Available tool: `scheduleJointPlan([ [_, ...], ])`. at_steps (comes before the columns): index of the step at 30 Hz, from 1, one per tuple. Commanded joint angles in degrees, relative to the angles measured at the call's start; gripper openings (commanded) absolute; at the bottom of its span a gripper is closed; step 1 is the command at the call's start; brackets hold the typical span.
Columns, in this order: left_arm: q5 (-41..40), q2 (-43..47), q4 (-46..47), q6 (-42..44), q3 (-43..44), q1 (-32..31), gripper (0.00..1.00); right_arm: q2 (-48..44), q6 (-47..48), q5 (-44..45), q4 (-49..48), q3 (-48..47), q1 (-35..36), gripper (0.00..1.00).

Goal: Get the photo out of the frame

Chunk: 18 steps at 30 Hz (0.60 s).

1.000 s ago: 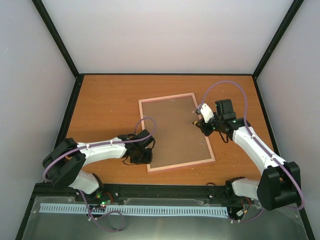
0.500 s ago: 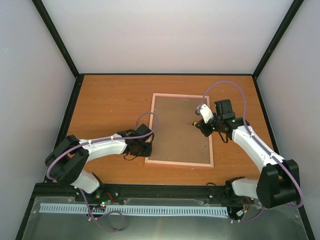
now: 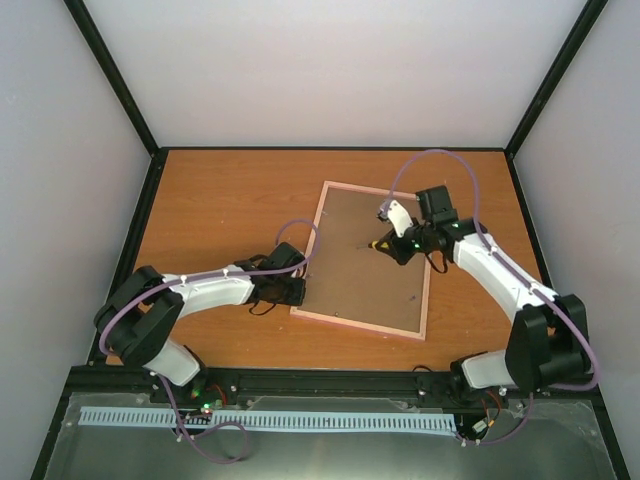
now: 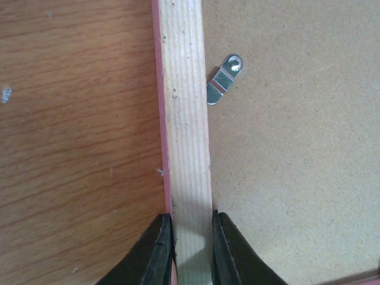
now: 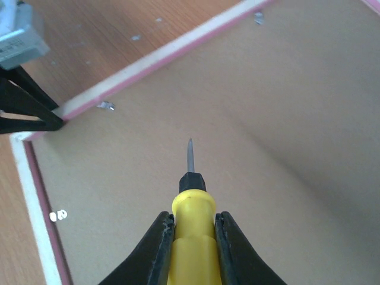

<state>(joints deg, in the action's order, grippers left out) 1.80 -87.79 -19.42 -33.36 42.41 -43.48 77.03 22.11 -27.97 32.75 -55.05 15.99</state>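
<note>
Pale-grained wooden frame (image 4: 185, 107) sits pinched in black left end effector (image 4: 191, 225).

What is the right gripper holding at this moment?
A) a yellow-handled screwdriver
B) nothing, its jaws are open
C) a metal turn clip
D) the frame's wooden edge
A: in the right wrist view the right gripper is closed on the yellow handle of a screwdriver, whose thin metal tip points out over the brown backing board.
</note>
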Motion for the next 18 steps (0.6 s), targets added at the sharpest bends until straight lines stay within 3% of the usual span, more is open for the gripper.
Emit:
scheduleJointPlan([
  [1,1.4,1.7,6.0,-0.3,-2.4,0.2,0.01,5.0,-0.5,-2.9,2.6,-5.1,4.8,0.03],
  [9,1.7,3.1,9.1,-3.3,-5.4,0.2,0.01,14.6,-1.4,-1.7,4.3,-13.3,14.6,0.03],
  [18,3.2,2.2,11.1,-4.3,-6.4,0.2,0.01,21.4,-1.1,0.1,5.2,-17.0,19.4,0.03],
])
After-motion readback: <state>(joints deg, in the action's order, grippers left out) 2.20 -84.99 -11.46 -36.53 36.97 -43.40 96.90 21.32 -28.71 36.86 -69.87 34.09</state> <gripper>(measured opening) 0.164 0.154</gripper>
